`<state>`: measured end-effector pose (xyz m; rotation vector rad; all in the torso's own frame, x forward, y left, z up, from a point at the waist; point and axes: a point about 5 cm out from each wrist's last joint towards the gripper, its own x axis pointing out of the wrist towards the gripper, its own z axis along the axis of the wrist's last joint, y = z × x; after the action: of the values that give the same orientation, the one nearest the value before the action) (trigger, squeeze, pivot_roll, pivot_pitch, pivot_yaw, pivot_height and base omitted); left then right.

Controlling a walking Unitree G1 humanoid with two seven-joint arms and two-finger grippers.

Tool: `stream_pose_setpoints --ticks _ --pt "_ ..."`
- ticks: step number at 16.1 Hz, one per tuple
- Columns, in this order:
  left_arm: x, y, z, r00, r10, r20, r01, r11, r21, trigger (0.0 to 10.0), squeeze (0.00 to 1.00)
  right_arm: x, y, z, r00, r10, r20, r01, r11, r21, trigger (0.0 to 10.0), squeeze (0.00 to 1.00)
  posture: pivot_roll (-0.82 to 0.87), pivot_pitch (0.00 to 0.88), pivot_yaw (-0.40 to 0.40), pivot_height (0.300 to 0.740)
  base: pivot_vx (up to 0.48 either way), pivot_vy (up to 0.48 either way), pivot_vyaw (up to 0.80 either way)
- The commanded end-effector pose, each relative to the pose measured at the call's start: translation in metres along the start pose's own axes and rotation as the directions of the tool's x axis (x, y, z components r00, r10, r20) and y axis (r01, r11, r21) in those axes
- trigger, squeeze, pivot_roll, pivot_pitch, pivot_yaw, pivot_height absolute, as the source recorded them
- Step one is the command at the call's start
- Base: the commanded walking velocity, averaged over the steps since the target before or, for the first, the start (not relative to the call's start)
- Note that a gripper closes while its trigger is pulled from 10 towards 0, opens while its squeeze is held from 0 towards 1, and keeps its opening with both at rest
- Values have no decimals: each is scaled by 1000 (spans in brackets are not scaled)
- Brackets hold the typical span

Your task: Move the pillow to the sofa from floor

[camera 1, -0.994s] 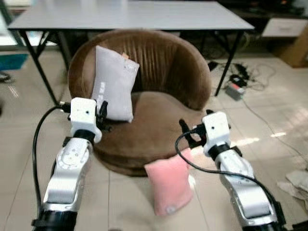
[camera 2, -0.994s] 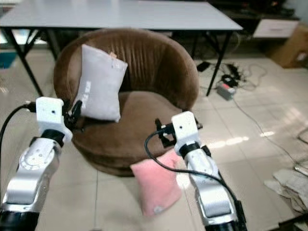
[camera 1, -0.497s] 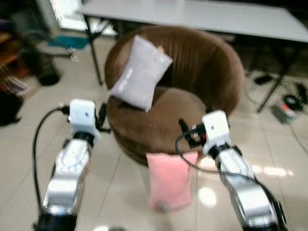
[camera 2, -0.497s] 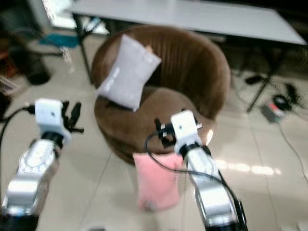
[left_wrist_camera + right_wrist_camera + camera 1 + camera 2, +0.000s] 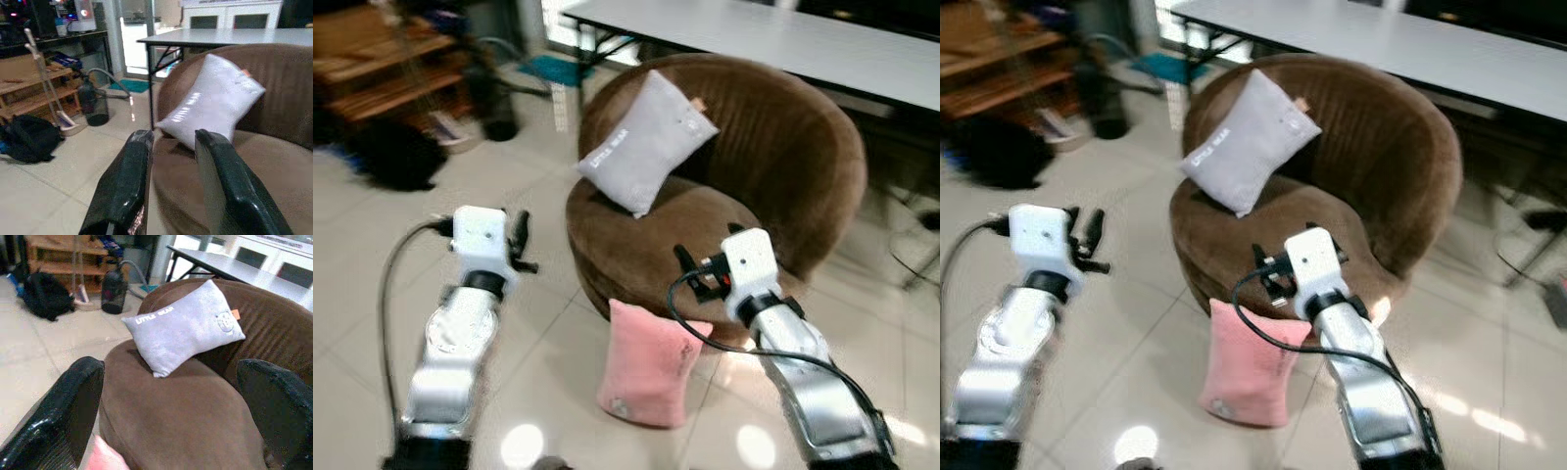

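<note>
Pink pillow point(image 5: 649, 365) stands on the tiled floor point(image 5: 538, 382), leaning against the base of the brown sofa point(image 5: 773, 186); not yet grasped. Right tool point(image 5: 690, 274) hovers just above the pillow's top edge, fingers spread wide, empty. Left tool point(image 5: 520, 242) is held over bare floor beside the sofa, fingers slightly parted, empty.

Recommendation, as judgement: lower the right tool onto the upper edge and pinch a deep fold, since soft filling will slip from a shallow grip.

Materials: the pillow is plush, rectangular and limp. The sofa is a round tub shape in ribbed velvety fabric. A grey printed cushion point(image 5: 644, 142) leans on its backrest. The tiles are glossy and reflective.
</note>
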<state>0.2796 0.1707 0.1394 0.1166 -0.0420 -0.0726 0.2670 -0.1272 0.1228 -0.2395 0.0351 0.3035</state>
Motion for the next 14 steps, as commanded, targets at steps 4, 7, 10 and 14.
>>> stream_pose_setpoints --ticks 4,7,10,14 --pt "0 1 11 998 -4 66 3 1000 14 10000 0 2 -2 6 1000 -9 22 9 1000 0 10000 0 -52 35 -17 740 0 -480 800" --pt "1 1 16 994 18 107 -17 1000 -12 10000 0 2 -7 3 998 -68 9 67 998 15 10000 0 -54 40 -18 740 0 0 533" --pt "1 0 21 986 -24 164 21 1000 17 10000 0 2 -9 1 996 -87 1 87 996 14 10000 0 -52 43 -18 740 127 0 0" --pt "0 0 21 985 -38 167 37 999 9 10000 0 2 -8 2 996 -85 8 85 996 -5 10000 0 -50 48 -17 740 451 0 0"
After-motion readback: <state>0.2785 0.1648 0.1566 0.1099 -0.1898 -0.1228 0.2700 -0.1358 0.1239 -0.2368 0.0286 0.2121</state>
